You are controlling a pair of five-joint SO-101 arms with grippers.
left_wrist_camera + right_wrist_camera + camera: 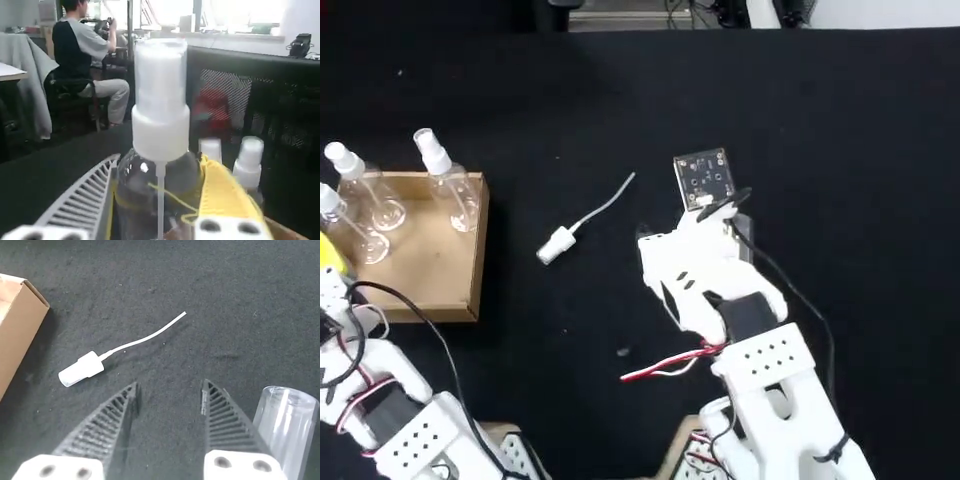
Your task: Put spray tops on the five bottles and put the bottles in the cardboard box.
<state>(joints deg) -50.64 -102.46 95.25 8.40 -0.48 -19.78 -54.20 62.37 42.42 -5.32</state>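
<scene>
My left gripper (160, 167) is shut on a clear bottle (150, 200) with a white spray top (160, 100), over the cardboard box (430, 265) at the table's left. Three more capped bottles (460, 200) (378, 205) stand in the box, two of their tops (250, 155) showing behind the held one. A loose spray top (560, 243) (80, 371) with its long tube lies on the black cloth between the box and the right arm (720, 290). My right gripper (167, 395) is open just above the cloth near that top. An uncapped clear bottle (285, 425) stands beside one finger.
The box's corner (15, 325) lies beyond the loose top. The right arm's wrist camera board (705, 180) points toward the table's far side. Red and white wires (665, 368) hang by that arm. Black cloth stretches open at the far right.
</scene>
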